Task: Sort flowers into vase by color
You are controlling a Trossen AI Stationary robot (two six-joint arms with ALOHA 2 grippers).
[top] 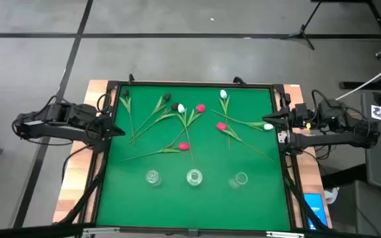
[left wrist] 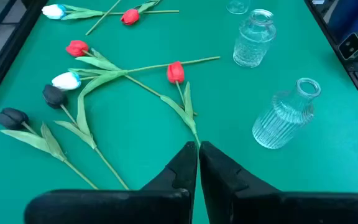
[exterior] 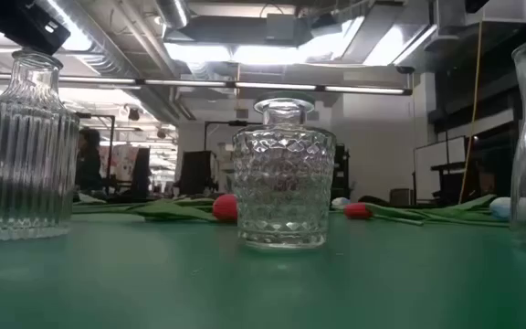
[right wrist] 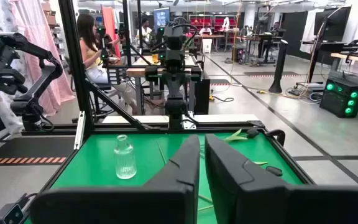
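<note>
Both hands clenched, empty: left hand (top: 119,130) & right hand (top: 267,119) at bench (top: 256,205) edges. Tulips (top: 184,146) lying mid-bench, vases (top: 194,177) w/o flowers. Risk: overlapping stems snag, dragging neighbours.

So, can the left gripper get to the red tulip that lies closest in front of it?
Probably yes. The left gripper is shut and empty, and bare green mat lies between it and that red tulip; nothing stands in the way.
</note>
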